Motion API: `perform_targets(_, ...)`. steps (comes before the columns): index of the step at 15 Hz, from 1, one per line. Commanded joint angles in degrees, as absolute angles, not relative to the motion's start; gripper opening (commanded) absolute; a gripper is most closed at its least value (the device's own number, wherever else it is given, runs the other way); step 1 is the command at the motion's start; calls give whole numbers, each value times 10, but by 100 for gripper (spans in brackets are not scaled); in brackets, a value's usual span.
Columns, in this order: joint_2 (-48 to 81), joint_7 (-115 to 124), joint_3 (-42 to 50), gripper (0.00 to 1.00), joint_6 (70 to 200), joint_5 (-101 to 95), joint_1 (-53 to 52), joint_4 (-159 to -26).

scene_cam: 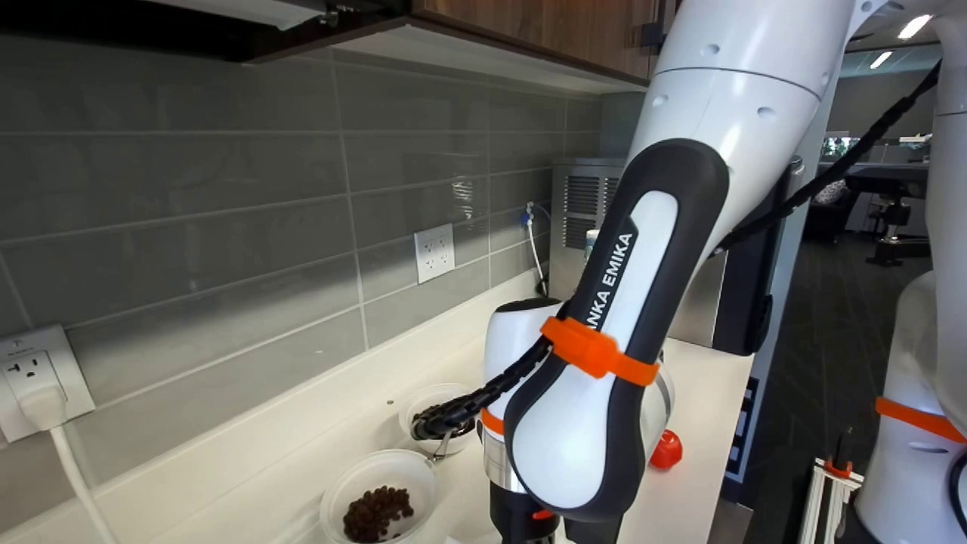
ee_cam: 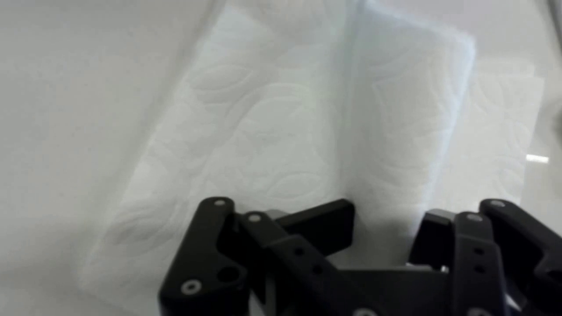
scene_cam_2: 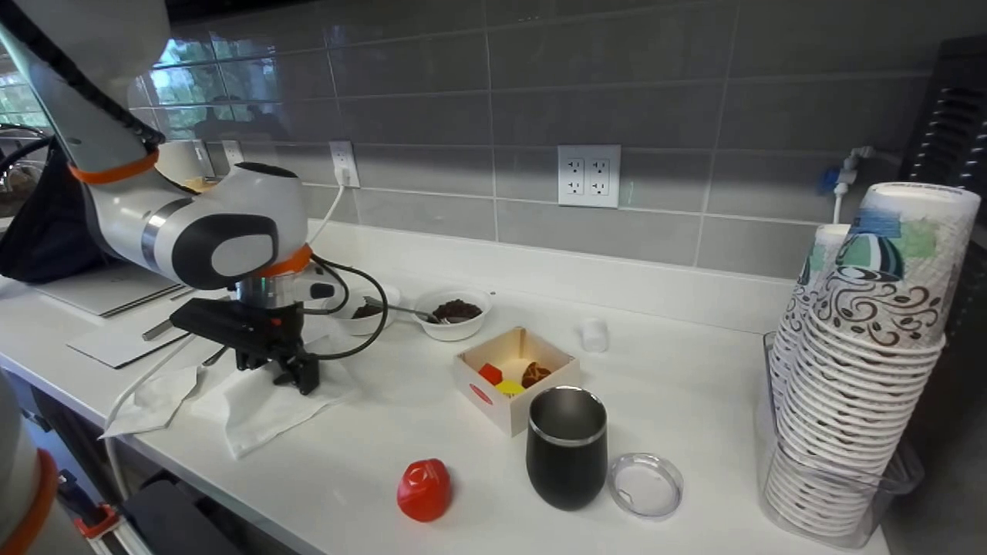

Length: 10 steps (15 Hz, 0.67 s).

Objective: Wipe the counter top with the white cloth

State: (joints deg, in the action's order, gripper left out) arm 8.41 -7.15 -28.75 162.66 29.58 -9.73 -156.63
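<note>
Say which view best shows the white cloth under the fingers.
The wrist view: the white cloth looks largest, embossing visible, fingers covering part. An exterior view shows the white cloth smaller; where the arm blocks much, it's indiscernible.

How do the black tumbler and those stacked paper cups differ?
The black tumbler is plain with a silvery rim; the paper cups are white with printed swirls. The tumbler stands mouth up on the counter top; the cups nest upside down in a clear bin. Both have round rims.

We see glare on shadowed tiles (scene_cam_2: 540, 116) in an exterior view; the wrist view (white cloth (ee_cam: 263, 153) included) is blurry.
</note>
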Motion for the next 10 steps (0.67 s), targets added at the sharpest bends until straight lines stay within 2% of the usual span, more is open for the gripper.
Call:
perform_targets(1,20,-59,-259,0,1543,273,-109,-1570)
perform_targets(5,-47,-16,-199,0,1489,181,-113,-1588)
perform_targets(10,-35,35,-140,0,1509,66,-97,-1576)
